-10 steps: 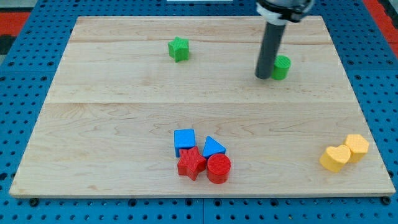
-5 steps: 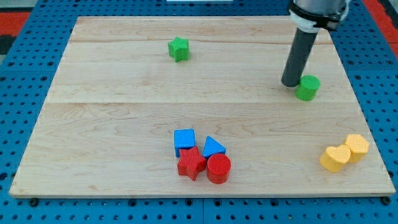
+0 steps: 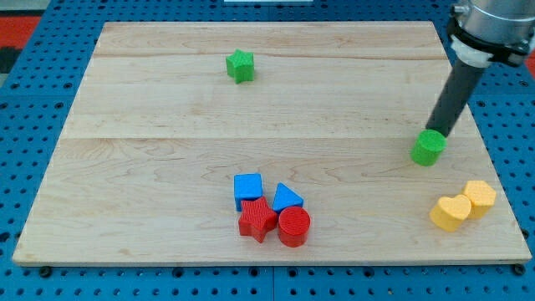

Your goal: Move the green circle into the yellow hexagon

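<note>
The green circle point(image 3: 428, 148) sits on the wooden board near the view's right side, above and left of the yellow blocks. My tip point(image 3: 439, 135) touches the circle's upper right edge, with the dark rod rising to the view's upper right. The yellow hexagon point(image 3: 481, 197) lies near the board's right edge, lower down, touching a yellow heart point(image 3: 450, 212) on its lower left. The circle is apart from both yellow blocks.
A green star point(image 3: 240, 65) sits at the view's upper middle. A blue square point(image 3: 247, 189), a blue triangle point(image 3: 286, 198), a red star point(image 3: 257, 220) and a red circle point(image 3: 293, 226) cluster at the bottom centre. The board's right edge point(image 3: 493, 159) is close to the yellow blocks.
My tip has moved to the view's right and down, pushing the green circle the same way, closer to the yellow blocks. The other blocks have not moved.
</note>
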Robot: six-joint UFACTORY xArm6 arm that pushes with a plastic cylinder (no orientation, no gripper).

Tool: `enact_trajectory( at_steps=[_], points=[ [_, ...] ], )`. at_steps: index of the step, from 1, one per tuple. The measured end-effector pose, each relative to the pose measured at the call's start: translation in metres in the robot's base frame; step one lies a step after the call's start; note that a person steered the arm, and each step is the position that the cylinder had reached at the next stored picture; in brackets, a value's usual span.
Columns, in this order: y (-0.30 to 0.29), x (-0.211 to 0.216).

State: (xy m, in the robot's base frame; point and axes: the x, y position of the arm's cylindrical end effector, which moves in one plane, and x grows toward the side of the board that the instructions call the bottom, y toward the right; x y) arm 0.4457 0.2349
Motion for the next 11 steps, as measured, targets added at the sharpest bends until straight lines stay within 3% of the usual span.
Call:
enact_trajectory(
  at_steps=[2, 3, 4, 7, 9, 11],
  points=[
    [0.002, -0.032],
    [-0.026, -0.036],
    [-0.057, -0.027],
    [-0.035, 0.056],
    [-0.036, 0.022],
    [-0.021, 0.033]
  ],
)
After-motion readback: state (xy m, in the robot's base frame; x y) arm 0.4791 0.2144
